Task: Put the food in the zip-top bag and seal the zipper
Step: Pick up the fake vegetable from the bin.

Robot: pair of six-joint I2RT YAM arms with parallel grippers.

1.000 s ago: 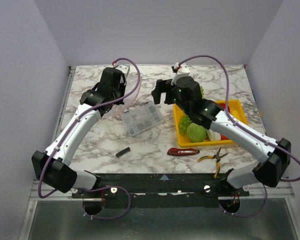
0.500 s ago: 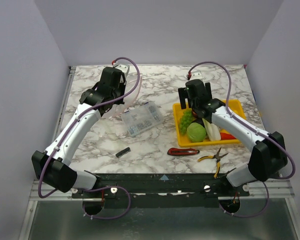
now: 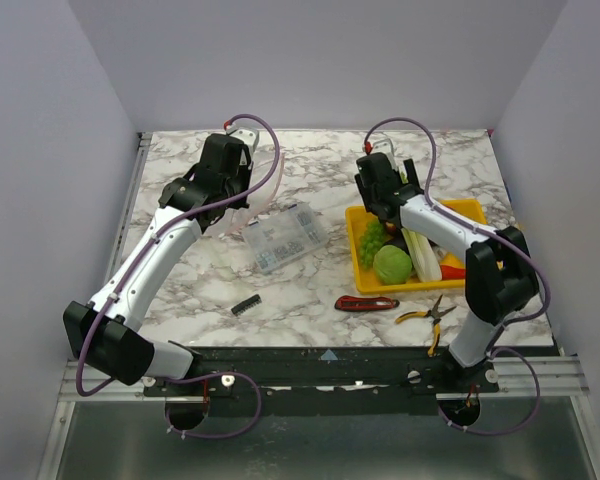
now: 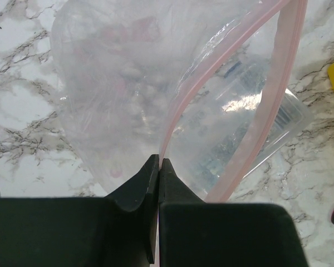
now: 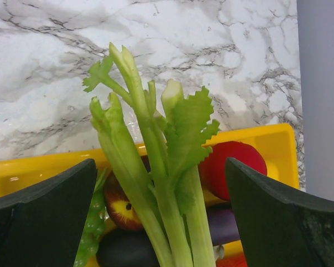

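Two hands work. Upper left of the overhead view, the left hand (image 4: 157,167) is pinched shut on the zip-top bag (image 4: 111,83) at its pink zipper (image 4: 278,78); the film looks thin, floppy, slippery, so hold the rim. Right of centre, the right hand (image 5: 160,167), spread wide, straddles celery (image 5: 136,111) in a yellow tray (image 5: 267,139): likely light and stiff, best taken mid-stalk. Smooth marble counter (image 3: 310,290), pale walls (image 3: 60,100) close around.

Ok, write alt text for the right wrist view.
The right gripper, black fingers wide open, frames a pale green leafy toy celery stalk in a yellow plastic tray. Behind the celery lie a round red tomato and a dark purple eggplant; white marble tabletop beyond.
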